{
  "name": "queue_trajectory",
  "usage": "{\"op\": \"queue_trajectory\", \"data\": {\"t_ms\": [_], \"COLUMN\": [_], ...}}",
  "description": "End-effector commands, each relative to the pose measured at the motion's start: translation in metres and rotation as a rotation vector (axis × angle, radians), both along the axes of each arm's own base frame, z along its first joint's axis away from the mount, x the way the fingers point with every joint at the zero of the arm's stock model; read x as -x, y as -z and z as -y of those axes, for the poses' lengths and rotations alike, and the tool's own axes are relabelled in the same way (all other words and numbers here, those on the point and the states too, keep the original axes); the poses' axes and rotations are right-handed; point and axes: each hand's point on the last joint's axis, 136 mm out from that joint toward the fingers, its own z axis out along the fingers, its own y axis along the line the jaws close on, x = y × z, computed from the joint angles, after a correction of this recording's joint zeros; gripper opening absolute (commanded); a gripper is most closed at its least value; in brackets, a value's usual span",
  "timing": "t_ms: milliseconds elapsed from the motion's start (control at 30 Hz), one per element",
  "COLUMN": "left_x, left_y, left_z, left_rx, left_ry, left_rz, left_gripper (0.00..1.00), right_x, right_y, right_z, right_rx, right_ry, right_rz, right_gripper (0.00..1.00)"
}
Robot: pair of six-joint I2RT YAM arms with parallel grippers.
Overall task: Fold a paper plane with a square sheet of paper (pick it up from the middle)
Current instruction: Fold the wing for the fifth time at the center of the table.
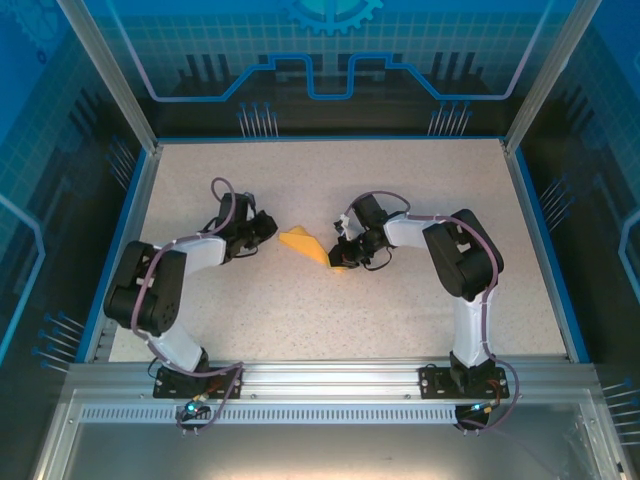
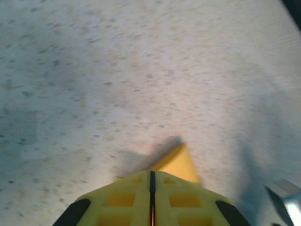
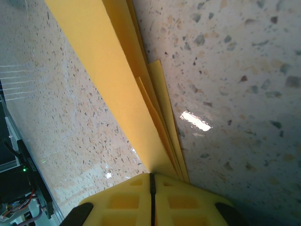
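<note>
Right tool: pressed together, pinching the paper at its near-right end. In the right wrist view, stacked paper seen running straight into the closed seam of the yellow fingers.

Left tool: slightly open, though the seam looks shut in the left wrist view. Paper corner poking out just beyond the fingertips, right of the seam. Cannot tell whether pinched there or merely lying under the tips.

Tabletop: pale, speckled, blue-edged. Carries the paper near its middle, between the two tools.

Paper, position: long axis running far-left to near-right in the top view, with the left tool at the far-left end and the right tool at the near-right end. Gripped for certain by the right arm only, so that arm judged to hold still while the left makes the coming move. Left arm less close. Any pull or crease judged best directed along that axis.

Paper, appearance: orange-yellow, plain, folded into a narrow wedge, not a flat square. One broad flap uppermost. Several layers fanned slightly at the edge, creases sharp. Judged not yet a finished dart.
</note>
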Motion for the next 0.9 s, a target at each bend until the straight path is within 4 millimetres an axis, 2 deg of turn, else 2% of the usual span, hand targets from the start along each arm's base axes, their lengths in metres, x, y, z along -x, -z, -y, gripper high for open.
{"op": "queue_trajectory", "data": {"t_ms": [0, 100, 233, 333, 433, 600, 867], "left_x": [0.018, 0.026, 0.03, 0.03, 0.03, 0.031, 0.034], "left_y": [-0.015, -0.014, 0.0, 0.017, 0.035, 0.061, 0.085], "left_z": [0.028, 0.055, 0.092, 0.111, 0.12, 0.109, 0.063], "left_rx": [0.024, 0.041, 0.039, 0.037, 0.032, -0.032, -0.148], "left_ry": [0.087, 0.138, 0.213, 0.236, 0.241, 0.186, 0.044], "left_rz": [0.017, 0.005, -0.034, -0.081, -0.131, -0.209, -0.266], "left_gripper": [0.13, 0.14, 0.15, 0.16, 0.16, 0.16, 0.16], "right_x": [0.038, 0.039, 0.04, 0.041, 0.04, 0.04, 0.042], "right_y": [0.061, 0.061, 0.062, 0.063, 0.063, 0.063, 0.064], "right_z": [0.045, 0.046, 0.046, 0.047, 0.046, 0.047, 0.048], "right_rx": [0.232, 0.235, 0.234, 0.235, 0.232, 0.233, 0.239], "right_ry": [0.024, 0.026, 0.024, 0.024, 0.024, 0.023, 0.02], "right_rz": [-0.157, -0.161, -0.162, -0.163, -0.162, -0.161, -0.159], "right_gripper": [0.08, 0.08, 0.08, 0.08, 0.08, 0.08, 0.08]}}
